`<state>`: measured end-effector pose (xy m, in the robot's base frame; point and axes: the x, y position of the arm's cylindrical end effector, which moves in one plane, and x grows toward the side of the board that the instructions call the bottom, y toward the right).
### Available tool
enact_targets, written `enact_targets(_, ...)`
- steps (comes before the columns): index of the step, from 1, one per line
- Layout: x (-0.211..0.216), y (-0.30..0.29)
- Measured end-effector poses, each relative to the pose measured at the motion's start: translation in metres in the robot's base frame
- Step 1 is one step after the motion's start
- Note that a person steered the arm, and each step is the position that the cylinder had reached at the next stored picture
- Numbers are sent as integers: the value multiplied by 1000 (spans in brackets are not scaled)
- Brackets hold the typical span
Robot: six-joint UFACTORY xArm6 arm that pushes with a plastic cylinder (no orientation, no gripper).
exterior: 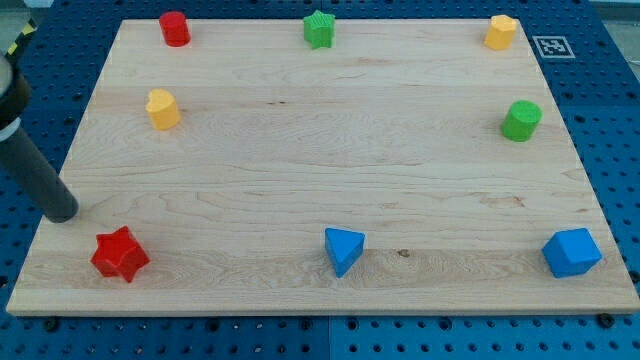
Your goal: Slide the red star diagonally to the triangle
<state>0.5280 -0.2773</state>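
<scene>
As my tip (pixel 61 213), a bare rod clasping nothing, stands near red star (pixel 120 254): wooden board (pixel 330 160), blue pegboard (pixel 612 110).

Board: pale wooden board (pixel 320 160) fills the view
Base: blue perforated table (pixel 610 120) shows round its edges
Marker: black-and-white tag (pixel 551 46), the view's top right

My tip (pixel 62 214) sat near the surface's (pixel 330 160) left edge, just behind and left of the red star (pixel 119 254); the blue triangle (pixel 343 249) lay well to its right.
</scene>
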Motion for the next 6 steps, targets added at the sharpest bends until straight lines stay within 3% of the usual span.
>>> enact_targets(1,42,10)
enact_targets(3,64,27)
enact_targets(5,62,91)
enact_targets(6,48,93)
